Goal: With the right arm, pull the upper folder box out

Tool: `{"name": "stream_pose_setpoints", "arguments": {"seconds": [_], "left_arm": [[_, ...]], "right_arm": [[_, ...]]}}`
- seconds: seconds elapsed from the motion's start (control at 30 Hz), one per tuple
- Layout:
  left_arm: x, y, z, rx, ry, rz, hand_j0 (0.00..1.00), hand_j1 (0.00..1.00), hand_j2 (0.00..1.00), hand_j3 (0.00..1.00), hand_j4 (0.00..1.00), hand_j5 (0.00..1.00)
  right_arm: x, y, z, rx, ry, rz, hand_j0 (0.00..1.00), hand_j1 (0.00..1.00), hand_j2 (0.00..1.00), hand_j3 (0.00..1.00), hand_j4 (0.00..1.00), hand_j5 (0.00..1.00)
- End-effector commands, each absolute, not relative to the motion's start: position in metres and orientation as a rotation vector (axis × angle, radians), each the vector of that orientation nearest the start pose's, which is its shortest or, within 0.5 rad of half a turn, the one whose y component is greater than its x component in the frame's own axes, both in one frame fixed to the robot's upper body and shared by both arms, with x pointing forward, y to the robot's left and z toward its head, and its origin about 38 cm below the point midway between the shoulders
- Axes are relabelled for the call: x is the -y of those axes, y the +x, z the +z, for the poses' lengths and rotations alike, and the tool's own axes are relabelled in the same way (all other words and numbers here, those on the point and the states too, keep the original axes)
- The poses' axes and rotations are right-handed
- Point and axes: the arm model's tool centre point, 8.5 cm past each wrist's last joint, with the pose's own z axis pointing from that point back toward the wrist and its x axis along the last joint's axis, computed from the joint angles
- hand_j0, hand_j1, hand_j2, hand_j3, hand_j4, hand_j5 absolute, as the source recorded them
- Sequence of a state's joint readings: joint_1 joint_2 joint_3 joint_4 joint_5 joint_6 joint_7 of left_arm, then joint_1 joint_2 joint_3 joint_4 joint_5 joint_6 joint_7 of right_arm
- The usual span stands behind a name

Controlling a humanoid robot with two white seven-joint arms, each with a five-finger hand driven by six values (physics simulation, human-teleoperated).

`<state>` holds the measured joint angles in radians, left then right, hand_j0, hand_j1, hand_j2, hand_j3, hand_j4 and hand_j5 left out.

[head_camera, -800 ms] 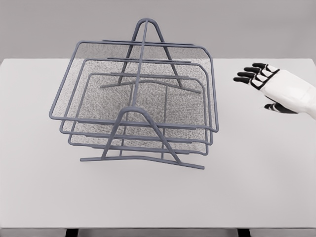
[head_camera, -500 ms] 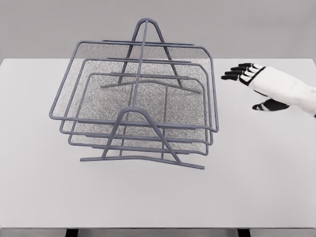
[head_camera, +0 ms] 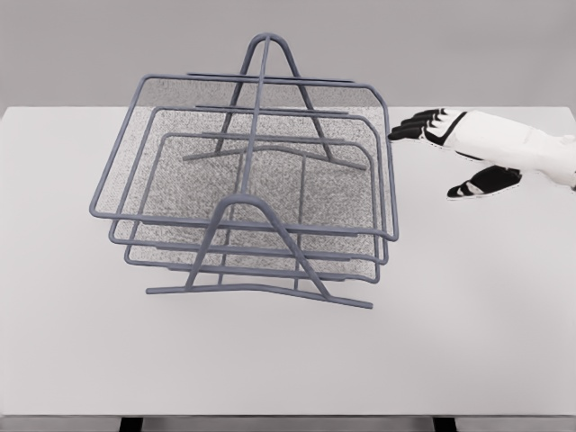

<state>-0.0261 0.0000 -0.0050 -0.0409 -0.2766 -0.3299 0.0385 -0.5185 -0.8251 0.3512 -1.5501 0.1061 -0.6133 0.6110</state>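
Observation:
A grey wire rack (head_camera: 255,216) with three stacked mesh trays stands on the white table (head_camera: 468,315). The upper tray (head_camera: 385,135) is the widest, its rim running along the rack's right side. My right hand (head_camera: 423,126) comes in from the right edge, white with black fingers. It is open, fingers stretched toward the upper tray's right rim, no gap visible between fingertips (head_camera: 396,134) and wire. The thumb (head_camera: 472,186) hangs lower, apart from the fingers. The left arm is out of view.
Two arched wire handles (head_camera: 267,43) rise at the rack's back and front. The rack's base feet (head_camera: 346,301) spread onto the table toward me. A plain grey wall lies behind the table.
My right hand has moved left and slightly up toward the upper tray's right rim, fingers flattening out and pointing at it. The rack has not moved.

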Motion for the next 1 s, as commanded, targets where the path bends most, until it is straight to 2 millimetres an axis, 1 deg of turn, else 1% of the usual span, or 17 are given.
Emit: {"name": "stream_pose_setpoints", "arguments": {"seconds": [0.0,0.17,0.2,0.23,0.27,0.33,0.5,0.57,0.6,0.63,0.67,0.7,0.73,0.8,0.87,0.9,0.97], "left_arm": [[-0.265,0.065,-0.255,0.388,0.086,-0.29,1.0,1.0,1.0,1.0,1.0,1.0],[-0.265,0.065,-0.255,0.388,0.086,-0.29,1.0,1.0,1.0,1.0,1.0,1.0],[-0.265,0.065,-0.255,0.388,0.086,-0.29,1.0,1.0,1.0,1.0,1.0,1.0],[-0.265,0.065,-0.255,0.388,0.086,-0.29,1.0,1.0,1.0,1.0,1.0,1.0],[-0.265,0.065,-0.255,0.388,0.086,-0.29,1.0,1.0,1.0,1.0,1.0,1.0],[-0.265,0.065,-0.255,0.388,0.086,-0.29,1.0,1.0,1.0,1.0,1.0,1.0],[-0.265,0.065,-0.255,0.388,0.086,-0.29,1.0,1.0,1.0,1.0,1.0,1.0],[-0.265,0.065,-0.255,0.388,0.086,-0.29,1.0,1.0,1.0,1.0,1.0,1.0],[-0.265,0.065,-0.255,0.388,0.086,-0.29,1.0,1.0,1.0,1.0,1.0,1.0],[-0.265,0.065,-0.255,0.388,0.086,-0.29,1.0,1.0,1.0,1.0,1.0,1.0],[-0.265,0.065,-0.255,0.388,0.086,-0.29,1.0,1.0,1.0,1.0,1.0,1.0],[-0.265,0.065,-0.255,0.388,0.086,-0.29,1.0,1.0,1.0,1.0,1.0,1.0],[-0.265,0.065,-0.255,0.388,0.086,-0.29,1.0,1.0,1.0,1.0,1.0,1.0],[-0.265,0.065,-0.255,0.388,0.086,-0.29,1.0,1.0,1.0,1.0,1.0,1.0],[-0.265,0.065,-0.255,0.388,0.086,-0.29,1.0,1.0,1.0,1.0,1.0,1.0],[-0.265,0.065,-0.255,0.388,0.086,-0.29,1.0,1.0,1.0,1.0,1.0,1.0],[-0.265,0.065,-0.255,0.388,0.086,-0.29,1.0,1.0,1.0,1.0,1.0,1.0]], "right_arm": [[0.314,0.416,0.266,1.694,-0.307,1.867,1.0,1.0,1.0,1.0,1.0,1.0],[0.313,0.408,0.259,1.723,-0.229,1.822,1.0,1.0,1.0,1.0,1.0,1.0],[0.31,0.406,0.264,1.722,-0.252,1.859,1.0,1.0,1.0,1.0,1.0,1.0],[0.317,0.41,0.279,1.79,-0.398,1.811,1.0,1.0,1.0,1.0,1.0,1.0],[0.321,0.411,0.286,1.822,-0.509,1.791,1.0,1.0,1.0,1.0,1.0,1.0],[0.321,0.412,0.285,1.819,-0.544,1.797,1.0,1.0,1.0,1.0,1.0,1.0],[0.307,0.416,0.271,1.781,-0.604,1.861,1.0,1.0,1.0,1.0,1.0,1.0],[0.295,0.415,0.257,1.76,-0.57,1.899,1.0,1.0,1.0,1.0,1.0,1.0],[0.294,0.415,0.256,1.759,-0.565,1.903,1.0,1.0,1.0,1.0,1.0,1.0],[0.29,0.414,0.25,1.744,-0.553,1.924,1.0,1.0,1.0,1.0,1.0,1.0],[0.282,0.415,0.243,1.742,-0.535,1.937,1.0,1.0,1.0,1.0,1.0,1.0],[0.28,0.415,0.24,1.733,-0.543,1.951,1.0,1.0,1.0,1.0,1.0,1.0],[0.28,0.415,0.239,1.727,-0.542,1.954,1.0,1.0,1.0,1.0,1.0,1.0],[0.277,0.412,0.229,1.704,-0.526,1.973,1.0,1.0,1.0,1.0,1.0,1.0],[0.277,0.412,0.225,1.685,-0.53,1.989,1.0,1.0,1.0,1.0,1.0,1.0],[0.277,0.41,0.219,1.672,-0.521,1.993,1.0,1.0,1.0,1.0,1.0,1.0],[0.277,0.408,0.216,1.666,-0.515,1.996,1.0,1.0,1.0,1.0,1.0,1.0]]}}
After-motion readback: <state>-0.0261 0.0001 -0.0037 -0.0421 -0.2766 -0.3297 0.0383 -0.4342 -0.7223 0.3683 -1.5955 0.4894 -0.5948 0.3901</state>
